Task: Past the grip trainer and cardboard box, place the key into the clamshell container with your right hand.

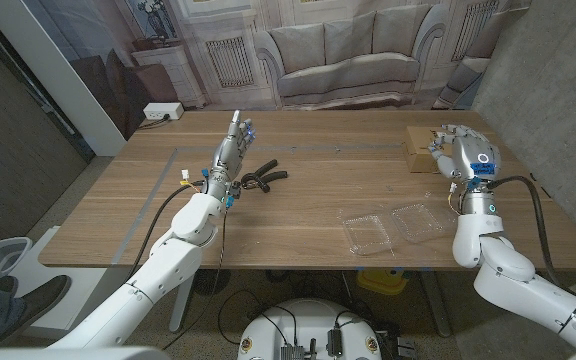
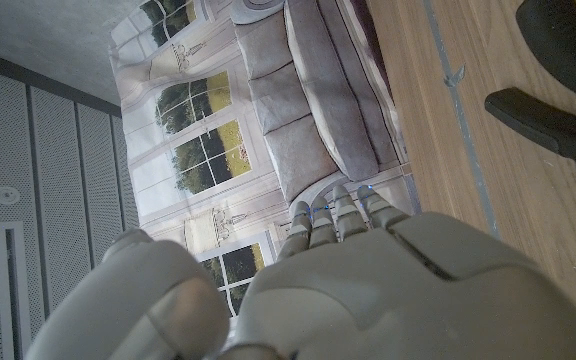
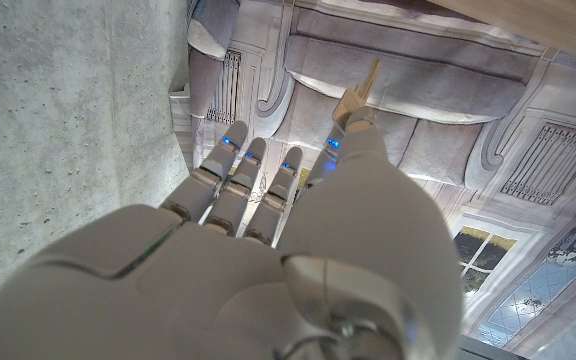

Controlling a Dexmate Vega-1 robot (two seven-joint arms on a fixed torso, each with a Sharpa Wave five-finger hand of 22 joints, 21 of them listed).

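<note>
1. Surface: a wooden table (image 1: pixel 308 150) with visible plank grain. Thin pale tape lines (image 1: pixel 175 160) mark it on the robot's left, well apart from the clamshell container (image 1: pixel 393 226).
2. Clamshell container: clear plastic, lying open with both halves flat, near the table's front edge on the robot's right.
3. Cardboard box (image 1: pixel 420 151): small and brown, beyond the clamshell container, toward the table's far right.
4. Grip trainer (image 1: pixel 262 178): black, handles splayed, lying well to the left of the clamshell container. Its dark handles (image 2: pixel 558 90) also appear in the left wrist view.
5. Right hand (image 1: pixel 465 152): raised beyond the clamshell container, at the cardboard box, fingers loosely curled.
6. Key: in the right wrist view a small tan sliver (image 3: pixel 367 82) stands at the thumb tip of the right hand (image 3: pixel 268 260) and may be the key. Whether the thumb and a finger clamp it cannot be told.
7. Left hand (image 1: pixel 235 142): held level, pointing forward, just beside the grip trainer, well left of the clamshell container, fingers straight and close together, holding nothing.
8. Room: a printed backdrop (image 1: pixel 348 45) of a sofa, panelled walls and tall windows hangs behind the table. A bare concrete wall (image 1: pixel 553 70) stands on the right, and a white box (image 1: pixel 162 111) sits at the backdrop's foot
</note>
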